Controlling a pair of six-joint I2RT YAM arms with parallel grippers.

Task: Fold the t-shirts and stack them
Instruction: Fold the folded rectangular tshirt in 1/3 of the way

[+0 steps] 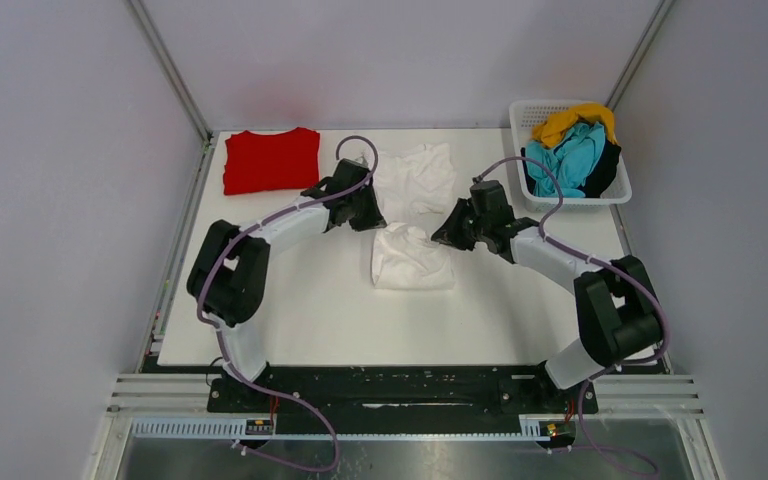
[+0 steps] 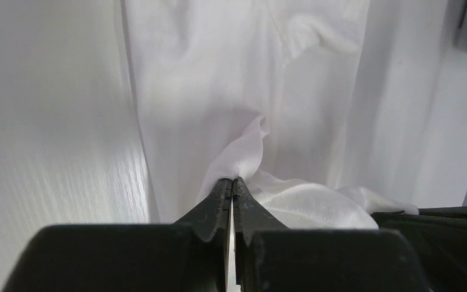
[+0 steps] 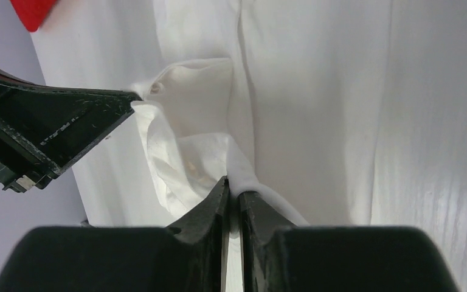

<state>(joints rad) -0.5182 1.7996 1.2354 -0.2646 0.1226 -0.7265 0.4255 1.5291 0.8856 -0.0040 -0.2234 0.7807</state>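
The basket [image 1: 572, 201] at upper right holds yellow, teal and black shirts [image 1: 572, 155]. The left gripper [image 2: 232, 180] and right gripper [image 3: 233, 182] each pinch the white shirt [image 1: 412, 258] at centre; the red shirt [image 1: 271, 160] lies upper left.

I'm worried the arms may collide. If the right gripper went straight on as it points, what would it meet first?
The right gripper, shut on the white t-shirt, would meet more of that cloth first; the left gripper sits off to one side, seemingly clear.
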